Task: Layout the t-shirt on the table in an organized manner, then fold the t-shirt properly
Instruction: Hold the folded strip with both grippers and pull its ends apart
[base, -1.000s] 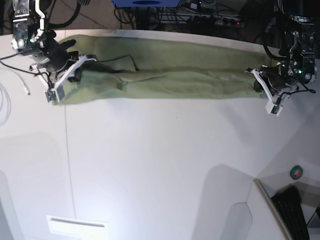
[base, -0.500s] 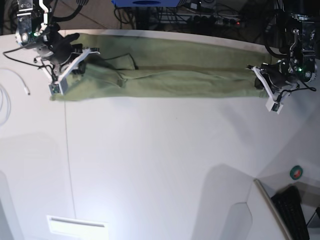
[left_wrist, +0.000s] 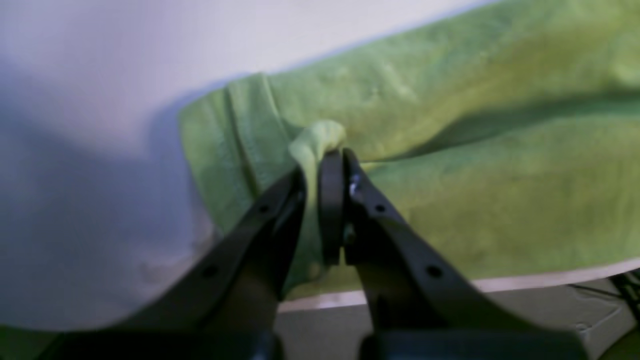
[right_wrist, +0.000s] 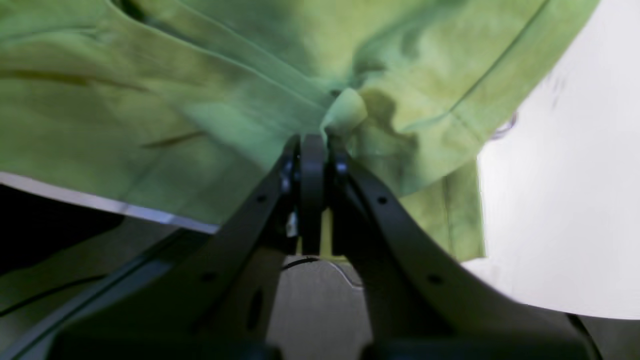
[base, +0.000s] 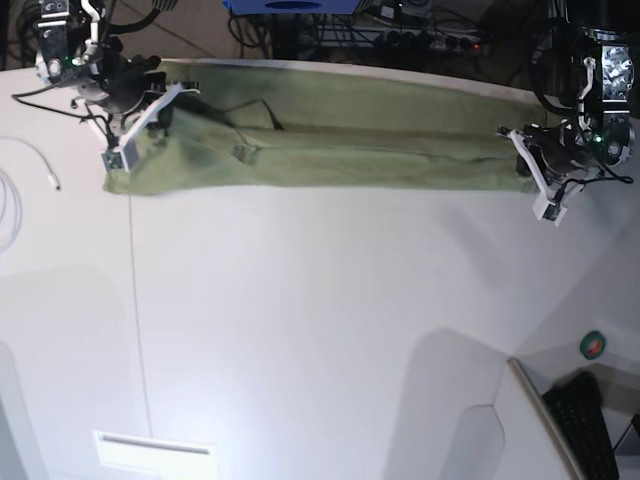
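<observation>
- Pinching a small bunch of the olive-green t-shirt (left_wrist: 450, 165) in my left gripper (left_wrist: 325, 160), jaws pressed together on the cloth beside its stitched hem
- Clamping my right gripper (right_wrist: 320, 137) on another raised tuft of the same cloth, jaws tight on it
- Holding the t-shirt (base: 330, 140) stretched as a long band along the far edge of the white table (base: 320, 330), one claw at each end
- Seeing the cloth lying just inside the table's rim, with long creases running along its length
</observation>
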